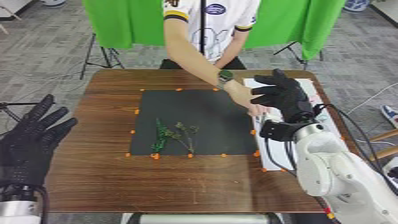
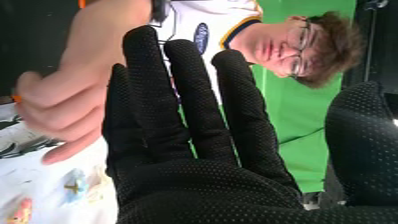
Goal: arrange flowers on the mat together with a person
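Observation:
On the black mat (image 1: 200,110) in the head view lie a green sprig (image 1: 161,137) and a branching stem with small buds (image 1: 187,135), side by side near its lower left. My right hand (image 1: 282,97) is above the white sheet right of the mat, open and holding nothing. In the right wrist view the same hand (image 2: 195,185) has straight fingers. A person's hand (image 1: 251,100) is at the sheet's left edge beside it, blurred in the right wrist view. My left hand (image 1: 31,140) stays open left of the mat, over the table's left edge.
The white sheet (image 1: 275,161) along the table's right side carries several small coloured items, partly hidden by my right hand and arm. Orange markers surround the mat. The person's forearm (image 1: 197,57) reaches across the table's far edge (image 1: 133,72).

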Tool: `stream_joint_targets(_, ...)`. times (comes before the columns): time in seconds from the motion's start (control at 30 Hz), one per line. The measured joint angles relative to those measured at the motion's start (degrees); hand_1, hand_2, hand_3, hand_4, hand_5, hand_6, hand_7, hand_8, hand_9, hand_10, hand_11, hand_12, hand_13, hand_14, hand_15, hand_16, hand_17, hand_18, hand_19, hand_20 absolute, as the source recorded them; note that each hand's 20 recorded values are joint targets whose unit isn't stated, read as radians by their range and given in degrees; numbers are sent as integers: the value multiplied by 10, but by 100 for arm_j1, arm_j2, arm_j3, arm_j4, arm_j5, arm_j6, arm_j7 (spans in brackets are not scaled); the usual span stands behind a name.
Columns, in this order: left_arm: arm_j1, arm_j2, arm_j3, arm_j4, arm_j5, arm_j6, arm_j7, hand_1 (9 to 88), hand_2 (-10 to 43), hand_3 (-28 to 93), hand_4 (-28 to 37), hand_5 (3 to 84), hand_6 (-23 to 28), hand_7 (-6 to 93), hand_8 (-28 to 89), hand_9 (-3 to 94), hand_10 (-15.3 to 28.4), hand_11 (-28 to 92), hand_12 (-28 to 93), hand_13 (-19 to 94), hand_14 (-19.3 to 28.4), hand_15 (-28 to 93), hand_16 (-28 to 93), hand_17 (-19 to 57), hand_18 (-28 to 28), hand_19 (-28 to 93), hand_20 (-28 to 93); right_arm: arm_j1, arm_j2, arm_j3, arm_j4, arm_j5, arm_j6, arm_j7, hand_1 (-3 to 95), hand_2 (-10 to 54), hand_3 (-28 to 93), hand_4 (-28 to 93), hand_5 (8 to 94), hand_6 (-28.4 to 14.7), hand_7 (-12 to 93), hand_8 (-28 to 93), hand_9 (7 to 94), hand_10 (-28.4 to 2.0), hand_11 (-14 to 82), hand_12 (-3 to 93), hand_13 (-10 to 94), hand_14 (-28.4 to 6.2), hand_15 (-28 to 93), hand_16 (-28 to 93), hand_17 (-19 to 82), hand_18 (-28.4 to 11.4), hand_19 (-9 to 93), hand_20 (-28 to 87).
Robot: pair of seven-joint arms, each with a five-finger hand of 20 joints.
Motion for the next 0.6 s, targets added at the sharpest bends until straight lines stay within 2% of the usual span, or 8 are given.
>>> stream_joint_targets(0.17,-75,26,42,14,-5,7,-14,175,75,756,-283,309,38,91,-82,301,143,158,123,210,217,432,-39,-91,183,366,164,-17,-1,3,0,8,-5,-16,165,108,709,-254,568,-48,140,-118,596,-210,179,146,496,-226,498,103,115,-284,545,102)
stream_joint_targets(0.4,-276,-111,48,22,156,-10,-246,187,76,759,-282,309,41,98,-82,302,146,169,124,211,218,441,-40,-90,183,376,169,-55,-6,61,0,28,-56,-14,165,107,711,-255,569,-48,140,-118,598,-207,181,147,495,-225,501,103,114,-284,544,109)
stream_joint_targets(0.47,-343,-178,50,24,263,-43,-394,189,76,759,-281,309,41,98,-83,302,145,170,124,211,218,443,-41,-90,183,378,170,-58,-10,71,0,28,-91,-7,165,107,712,-255,569,-48,140,-118,597,-207,182,147,495,-224,501,103,113,-284,543,110)
stream_joint_targets(0.57,-499,-363,74,36,522,-123,-732,190,75,759,-281,309,41,98,-84,303,146,173,123,210,218,443,-42,-90,184,379,170,-68,-25,99,3,30,-173,10,164,106,713,-254,566,-47,138,-119,595,-208,180,146,492,-225,499,102,111,-284,541,111)
stream_joint_targets(0.6,-548,-421,92,43,567,-142,-797,191,76,760,-280,309,42,98,-84,303,146,173,123,210,218,443,-43,-90,183,379,170,-77,-32,115,3,31,-205,16,164,106,714,-254,565,-47,138,-119,594,-208,179,146,491,-225,498,102,111,-284,541,111)
